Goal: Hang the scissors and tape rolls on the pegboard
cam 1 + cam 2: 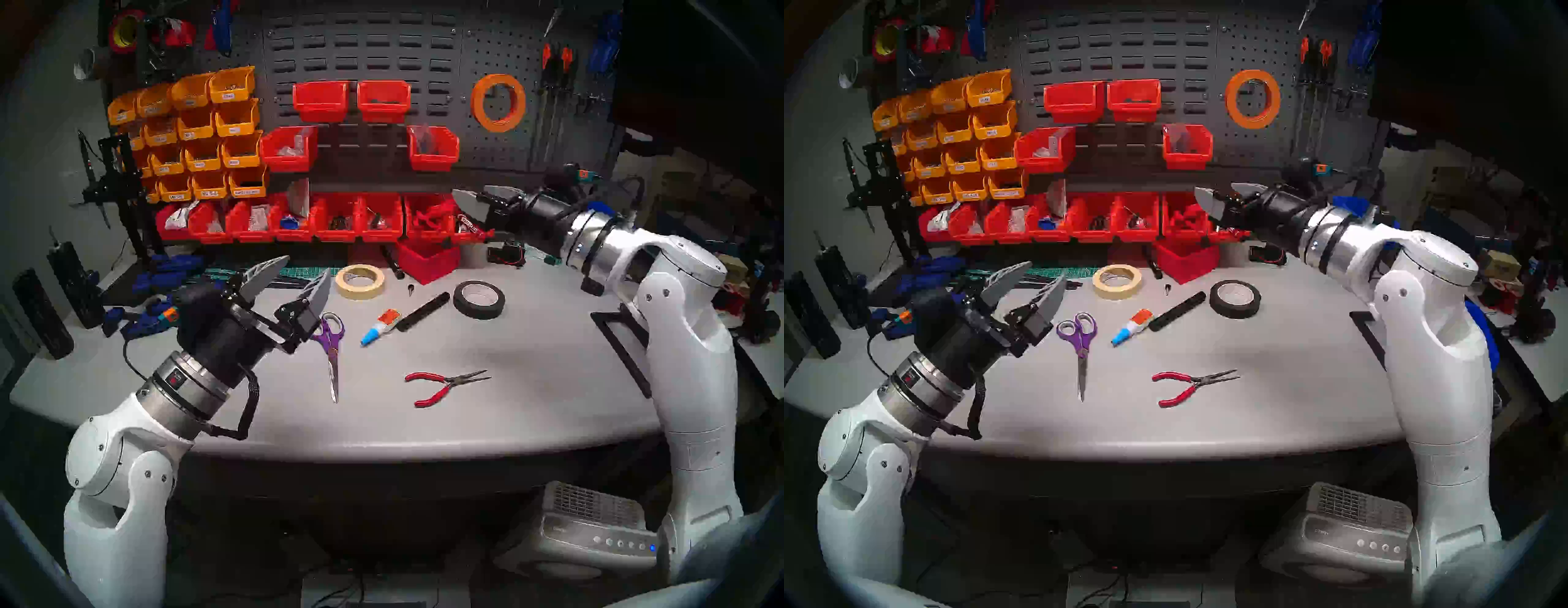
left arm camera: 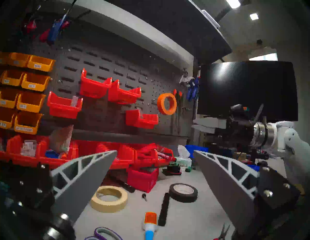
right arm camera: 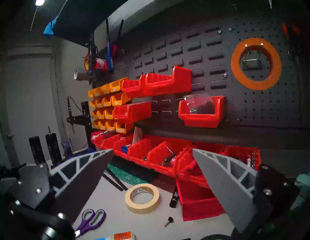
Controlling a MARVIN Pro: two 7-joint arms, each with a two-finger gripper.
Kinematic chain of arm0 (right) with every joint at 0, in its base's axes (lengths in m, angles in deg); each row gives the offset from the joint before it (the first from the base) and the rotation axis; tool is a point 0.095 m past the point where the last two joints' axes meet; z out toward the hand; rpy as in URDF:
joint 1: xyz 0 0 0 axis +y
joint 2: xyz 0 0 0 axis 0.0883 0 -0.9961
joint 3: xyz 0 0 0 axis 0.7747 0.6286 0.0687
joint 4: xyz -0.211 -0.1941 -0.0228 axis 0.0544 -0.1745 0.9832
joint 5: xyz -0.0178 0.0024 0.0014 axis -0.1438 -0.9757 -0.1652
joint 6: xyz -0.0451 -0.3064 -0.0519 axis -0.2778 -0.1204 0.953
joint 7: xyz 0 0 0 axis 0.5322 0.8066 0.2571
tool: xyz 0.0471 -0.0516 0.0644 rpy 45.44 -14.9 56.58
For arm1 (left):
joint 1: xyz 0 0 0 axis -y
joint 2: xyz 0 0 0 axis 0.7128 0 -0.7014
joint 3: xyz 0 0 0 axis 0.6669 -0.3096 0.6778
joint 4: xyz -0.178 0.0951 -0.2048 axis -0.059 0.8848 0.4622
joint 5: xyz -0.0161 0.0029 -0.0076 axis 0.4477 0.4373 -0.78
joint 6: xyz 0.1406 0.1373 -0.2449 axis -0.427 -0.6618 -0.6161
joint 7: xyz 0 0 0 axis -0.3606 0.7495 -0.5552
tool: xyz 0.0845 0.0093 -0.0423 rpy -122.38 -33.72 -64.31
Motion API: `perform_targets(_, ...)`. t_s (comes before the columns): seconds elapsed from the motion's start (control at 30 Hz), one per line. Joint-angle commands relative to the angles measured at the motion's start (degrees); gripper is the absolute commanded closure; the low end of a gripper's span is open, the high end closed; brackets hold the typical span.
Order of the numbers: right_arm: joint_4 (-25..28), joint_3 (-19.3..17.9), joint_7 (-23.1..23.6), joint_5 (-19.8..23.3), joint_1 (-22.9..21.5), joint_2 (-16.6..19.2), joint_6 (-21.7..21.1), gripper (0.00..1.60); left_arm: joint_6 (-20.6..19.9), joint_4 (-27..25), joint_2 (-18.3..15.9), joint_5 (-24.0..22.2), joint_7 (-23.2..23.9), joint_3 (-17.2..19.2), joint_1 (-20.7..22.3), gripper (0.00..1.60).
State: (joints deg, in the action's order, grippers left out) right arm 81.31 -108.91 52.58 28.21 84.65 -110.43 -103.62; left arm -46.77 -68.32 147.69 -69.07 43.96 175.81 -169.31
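Note:
The orange tape roll point(image 1: 497, 124) point(image 3: 256, 83) hangs on a metal hook on the dark pegboard point(image 1: 500, 55) at the back right. The cream masking-tape roll point(image 1: 360, 293) point(image 3: 142, 207) lies flat on the table in front of the bins. The purple-handled scissors point(image 1: 332, 350) point(image 1: 1082, 348) lie flat, blades pointing at the front edge. My left gripper point(image 1: 306, 267) point(image 2: 155, 150) hovers open and empty above the table, just left of the scissors' handles. My right gripper point(image 1: 475, 195) point(image 3: 152, 149) is open and empty, raised before the lower bins, below and left of the orange roll.
A black tape roll point(image 1: 478, 313), red-handled pliers point(image 1: 449, 382), a glue tube point(image 1: 379, 327), a black bar point(image 1: 424, 310) and a loose red bin point(image 1: 428, 259) lie on the table. Red and yellow bins fill the slotted panel. Files and blue tools hang right of the orange roll.

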Motion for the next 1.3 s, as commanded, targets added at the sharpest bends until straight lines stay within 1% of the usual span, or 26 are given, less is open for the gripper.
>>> perform_targets(0.0,7.0,-3.5,-4.6,0.2,4.3,-2.1,-1.2,0.0,-7.7,-1.8,-1.9,-3.2,0.6,1.1,-2.9,0.0)
perform_targets(0.07,6.8,-3.3,-4.8,0.3,4.1,-2.4,-1.2,0.0,-7.7,-1.6,-2.2,-3.6,0.0,0.9,-3.3,0.0)
perform_targets(0.1,7.6,-3.5,-5.8,0.3,4.6,-2.8,-1.6,0.0,-9.7,-1.6,-1.9,-3.6,0.3,1.1,-3.0,0.0)
perform_targets(0.13,7.6,-3.3,-6.0,0.5,4.6,-3.0,-1.7,0.0,-10.2,-1.3,-2.1,-4.0,0.5,1.0,-3.1,0.0)
perform_targets(0.17,7.9,-3.3,-6.9,0.8,4.7,-3.6,-2.1,0.0,-10.4,-1.6,-1.6,-3.7,0.2,1.0,-3.1,0.0)
perform_targets(0.2,7.9,-3.2,-7.2,0.9,4.6,-3.8,-2.2,0.0,-8.8,-1.5,-2.1,-2.6,1.2,0.9,-2.9,0.0)
perform_targets(0.27,7.8,-2.9,-7.7,0.9,4.4,-3.9,-2.3,0.0,-9.5,-1.6,-1.3,-3.0,0.7,0.5,-2.3,0.0)
perform_targets(0.43,7.5,-2.2,-8.2,1.2,3.8,-4.3,-2.5,0.0,-10.2,-1.8,-1.3,-2.8,0.3,0.2,-1.4,0.0)
perform_targets(0.57,7.4,-1.9,-8.3,1.2,3.4,-4.2,-2.7,0.0,-12.5,-1.7,-1.5,-4.0,0.2,0.0,-0.6,0.0)
perform_targets(0.63,7.2,-1.8,-8.4,1.2,3.3,-4.2,-2.7,0.0,-13.9,-1.5,-2.8,-4.4,1.5,-0.2,-0.3,0.0)
perform_targets(0.7,7.1,-1.8,-8.5,1.3,3.1,-4.1,-2.7,0.0,-15.2,-1.7,-3.3,-4.0,1.2,-0.6,-0.1,0.0)
perform_targets(0.8,7.0,-1.8,-8.5,1.5,3.0,-4.1,-2.7,0.0,-16.0,-1.1,-5.3,-2.1,2.1,-1.8,-0.2,0.0)
perform_targets(0.9,7.0,-1.8,-8.4,1.7,2.9,-4.1,-2.8,0.0,-16.6,-0.5,-5.4,-0.9,1.5,-3.2,-0.4,0.0)
perform_targets(0.97,7.1,-1.9,-8.4,1.9,2.8,-4.0,-2.8,0.0,-16.7,0.4,-5.5,0.3,0.7,-4.4,0.2,0.0)
perform_targets(1.03,7.1,-1.9,-8.3,2.0,2.7,-4.0,-2.8,0.0,-18.0,1.0,-5.0,0.4,-0.1,-5.2,0.8,0.0)
perform_targets(1.07,7.1,-1.9,-8.3,2.0,2.7,-4.0,-2.8,0.0,-17.7,1.4,-5.3,1.0,0.1,-5.5,1.0,0.0)
perform_targets(1.23,7.3,-2.6,-8.3,2.8,2.9,-4.4,-2.9,0.0,-17.7,3.0,-6.2,4.4,-1.4,-6.3,1.8,0.0)
perform_targets(1.27,7.3,-2.7,-8.2,2.9,2.8,-4.4,-3.0,0.0,-17.6,3.5,-5.9,4.7,-2.0,-6.5,2.0,0.0)
